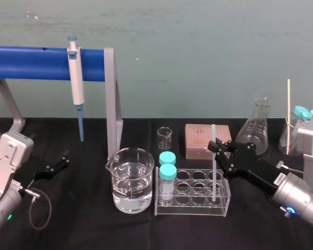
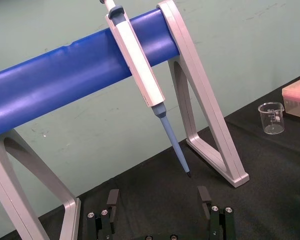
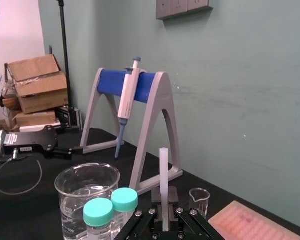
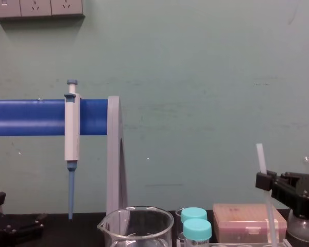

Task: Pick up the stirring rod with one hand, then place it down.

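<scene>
**Green wall, black table: rod held upright at the rack**

Pale green wall (image 1: 198,52) closed off the scene behind a black table (image 1: 83,224). On the table's left stood the biggest item, a grey-legged stand with a thick blue crossbar (image 1: 31,62), and a white-and-blue pipette (image 1: 75,83) hung from that bar, tip down.

At the lower left the left arm lay low near the table edge. Its left hand (image 1: 65,159) had its fingers spread well apart and gripped nothing.

From the lower right the right arm reached in toward the centre. Its right hand (image 1: 215,147) was clamped on the stirring rod (image 1: 213,172), well up the rod's length.

A large glass beaker (image 1: 129,182) holding clear liquid sat at the centre. Just beside it on the right was a clear plastic tube rack (image 1: 193,209). Behind the rack were a conical flask (image 1: 255,125), a pink tip box (image 1: 206,136) and a small empty beaker (image 1: 165,138).

Two teal-capped vials (image 1: 167,173) stood in the rack's left end. The rod stood upright, its top above the fingers and its lower end down in the rack's right end. Whether it touched the rack's floor could not be told.
</scene>
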Available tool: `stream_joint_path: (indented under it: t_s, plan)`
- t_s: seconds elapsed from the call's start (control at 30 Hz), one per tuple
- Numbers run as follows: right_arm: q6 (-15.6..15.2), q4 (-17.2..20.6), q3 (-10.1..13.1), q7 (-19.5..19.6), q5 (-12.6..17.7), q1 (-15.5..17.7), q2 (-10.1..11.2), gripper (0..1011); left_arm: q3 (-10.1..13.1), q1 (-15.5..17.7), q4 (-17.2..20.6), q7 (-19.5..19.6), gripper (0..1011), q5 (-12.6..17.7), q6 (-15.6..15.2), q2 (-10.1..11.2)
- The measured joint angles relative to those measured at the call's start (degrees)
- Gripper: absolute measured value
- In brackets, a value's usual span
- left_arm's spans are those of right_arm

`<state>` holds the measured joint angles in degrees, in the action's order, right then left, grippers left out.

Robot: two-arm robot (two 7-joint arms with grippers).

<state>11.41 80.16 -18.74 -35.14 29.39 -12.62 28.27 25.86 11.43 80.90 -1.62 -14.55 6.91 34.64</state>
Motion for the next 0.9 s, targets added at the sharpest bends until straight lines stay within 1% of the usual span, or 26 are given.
stream_joint_path:
  t_s: [0.3, 0.63, 0.73, 0.77, 0.8, 0.9]
  plan:
    - [-1.07, -0.73, -0.71, 0.43, -0.83, -0.20, -0.15, 65, 0.00, 0.00, 0.00, 0.00, 1000, 0.00, 0.00, 0.00]
    - [-1.02, -0.74, -0.62, 0.38, -0.75, -0.20, -0.15, 65, 0.00, 0.00, 0.00, 0.00, 1000, 0.00, 0.00, 0.00]
    - [-0.99, -0.74, -0.61, 0.37, -0.72, -0.19, -0.15, 98, 0.00, 0.00, 0.00, 0.00, 1000, 0.00, 0.00, 0.00]
    - [-0.98, -0.73, -0.60, 0.38, -0.70, -0.19, -0.15, 123, 0.00, 0.00, 0.00, 0.00, 1000, 0.00, 0.00, 0.00]
    - [-0.98, -0.73, -0.59, 0.37, -0.69, -0.19, -0.15, 173, 0.00, 0.00, 0.00, 0.00, 1000, 0.00, 0.00, 0.00]
    - [-0.96, -0.72, -0.58, 0.37, -0.67, -0.18, -0.15, 255, 0.00, 0.00, 0.00, 0.00, 1000, 0.00, 0.00, 0.00]
